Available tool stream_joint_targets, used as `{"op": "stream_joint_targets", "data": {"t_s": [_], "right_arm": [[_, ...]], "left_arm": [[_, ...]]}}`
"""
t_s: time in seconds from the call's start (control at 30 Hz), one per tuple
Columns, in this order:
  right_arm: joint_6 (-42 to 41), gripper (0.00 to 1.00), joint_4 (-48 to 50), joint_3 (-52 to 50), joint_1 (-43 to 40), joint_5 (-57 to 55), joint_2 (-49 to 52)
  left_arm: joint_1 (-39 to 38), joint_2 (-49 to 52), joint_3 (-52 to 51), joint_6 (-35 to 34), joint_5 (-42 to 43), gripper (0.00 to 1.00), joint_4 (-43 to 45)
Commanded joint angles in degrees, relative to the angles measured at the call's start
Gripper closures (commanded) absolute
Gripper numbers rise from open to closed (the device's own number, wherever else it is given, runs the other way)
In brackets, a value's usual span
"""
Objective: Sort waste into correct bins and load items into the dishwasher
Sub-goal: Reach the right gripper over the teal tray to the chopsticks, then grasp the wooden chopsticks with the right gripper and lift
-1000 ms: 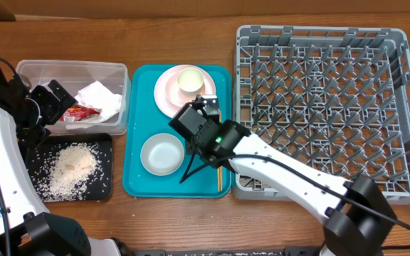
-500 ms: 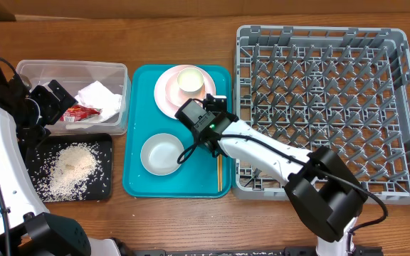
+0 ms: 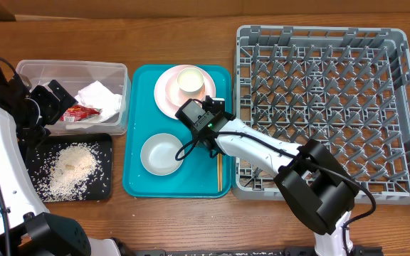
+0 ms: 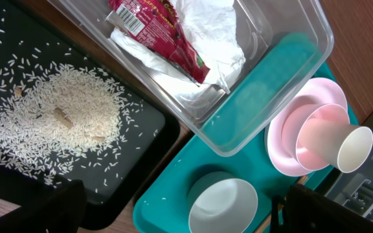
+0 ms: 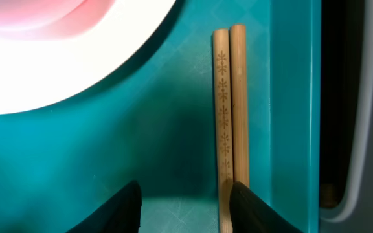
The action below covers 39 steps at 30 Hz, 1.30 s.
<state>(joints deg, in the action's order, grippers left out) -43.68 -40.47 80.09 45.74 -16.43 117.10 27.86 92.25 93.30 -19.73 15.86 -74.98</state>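
Chopsticks [image 5: 228, 110]: flat, side by side on teal tray [image 5: 173, 149], right rim, beside plate [image 5: 57, 58] | right gripper [image 5: 183, 207]: low, half-spread, empty, probably aligning to pinch both | left gripper [image 4: 186, 213]: fully spread, empty, near tub [image 4: 267, 97]

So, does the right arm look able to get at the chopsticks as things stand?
Probably yes: the right gripper hangs open above the chopsticks, nothing covering them, though the rim of the teal tray sits close beside.

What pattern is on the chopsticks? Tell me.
Chopsticks: small star marks, light wood; right wrist view.
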Motion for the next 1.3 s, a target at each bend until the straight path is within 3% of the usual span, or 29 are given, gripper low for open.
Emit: {"op": "stream_joint_targets", "data": {"t_s": [0.0, 0.37, 0.6, 0.77, 0.9, 1.27], "right_arm": [[-1.36, 0.53, 0.63, 0.11, -0.50, -0.04, 1.33], [-1.05, 0.44, 0.57, 0.28, -1.36, -0.09, 1.20], [-1.09, 0.46, -0.48, 0.28, -1.36, 6.29, 1.20], [-1.07, 0.55, -0.74, 0.26, -1.36, 7.10, 1.22], [-0.90, 0.55, -0.70, 0.22, -1.36, 5.55, 1.38], [-0.90, 0.87, -0.94, 0.22, -1.46, 5.35, 1.95]], "left_arm": [[0.20, -0.48, 1.27, -0.61, 0.09, 0.00, 0.22], [0.20, -0.48, 1.27, -0.61, 0.09, 0.00, 0.22], [0.20, -0.48, 1.27, -0.61, 0.09, 0.00, 0.22], [0.20, -0.48, 1.27, -0.61, 0.09, 0.00, 0.22], [0.20, -0.48, 1.27, -0.61, 0.09, 0.00, 0.22], [0.20, -0.44, 1.25, -0.61, -0.17, 0.00, 0.24]]}}
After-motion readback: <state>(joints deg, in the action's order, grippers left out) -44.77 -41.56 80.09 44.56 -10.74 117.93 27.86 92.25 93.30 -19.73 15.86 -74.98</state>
